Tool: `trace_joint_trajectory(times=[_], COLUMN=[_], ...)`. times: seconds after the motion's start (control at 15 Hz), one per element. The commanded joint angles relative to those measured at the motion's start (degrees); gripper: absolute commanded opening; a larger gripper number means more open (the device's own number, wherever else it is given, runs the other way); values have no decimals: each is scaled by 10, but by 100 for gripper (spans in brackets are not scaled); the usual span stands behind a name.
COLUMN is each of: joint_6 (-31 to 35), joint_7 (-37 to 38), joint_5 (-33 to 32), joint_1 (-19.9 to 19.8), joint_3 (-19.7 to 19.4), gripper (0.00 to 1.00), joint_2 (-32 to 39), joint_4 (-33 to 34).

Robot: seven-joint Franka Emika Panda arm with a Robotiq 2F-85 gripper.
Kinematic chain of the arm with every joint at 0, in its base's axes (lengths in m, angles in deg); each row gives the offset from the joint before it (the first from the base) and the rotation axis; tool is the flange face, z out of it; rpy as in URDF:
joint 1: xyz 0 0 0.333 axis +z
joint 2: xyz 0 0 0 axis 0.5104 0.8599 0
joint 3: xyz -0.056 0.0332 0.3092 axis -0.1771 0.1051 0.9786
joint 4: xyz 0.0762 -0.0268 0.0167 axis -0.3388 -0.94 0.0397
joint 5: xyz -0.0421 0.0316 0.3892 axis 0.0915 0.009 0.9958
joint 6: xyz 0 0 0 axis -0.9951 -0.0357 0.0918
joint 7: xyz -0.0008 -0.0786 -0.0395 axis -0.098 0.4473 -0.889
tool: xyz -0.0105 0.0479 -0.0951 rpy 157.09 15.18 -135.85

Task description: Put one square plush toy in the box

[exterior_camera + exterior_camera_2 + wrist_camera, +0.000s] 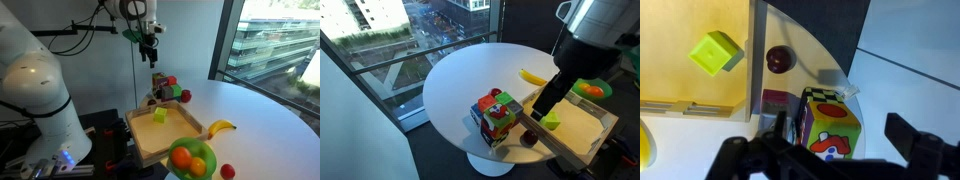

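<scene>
The square plush toy (pixel 830 125) is a soft cube with red, green and checkered patches. It sits on the white table just outside the box, and it shows in both exterior views (pixel 162 90) (pixel 498 115). A maroon block (pixel 774 100) is pressed against its side, partly hidden. The box (pixel 675 85) is a tan wooden tray with a pale floor (pixel 178 131) (pixel 582 132). My gripper (pixel 840 132) is open and empty. It hangs well above the plush toy (pixel 150 47), with a finger on each side of it in the wrist view.
A yellow-green cube (pixel 717 52) (pixel 160 115) lies inside the tray. A dark red ball (pixel 779 59) sits beside the tray's rim. A banana (pixel 221 127), a green bowl of orange fruit (pixel 192 160) and another red ball (pixel 228 171) are on the round table.
</scene>
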Motion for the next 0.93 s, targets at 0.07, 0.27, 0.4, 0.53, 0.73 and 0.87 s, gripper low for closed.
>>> trace_joint_trajectory(times=[0.07, 0.27, 0.4, 0.53, 0.73, 0.87], joint_6=[-1, -1, -2, -3, 3, 9], joint_7=[1, 1, 9, 12, 21, 28], joint_5=[-1, -1, -7, -11, -19, -28], joint_1=[1, 1, -3, -6, -12, -15], joint_3=[-1, -1, 0, 0, 4, 7], gripper=[100, 100, 100, 100, 100, 100], joint_2=[0, 0, 5, 7, 20, 33], joint_4=[1, 1, 7, 11, 19, 26])
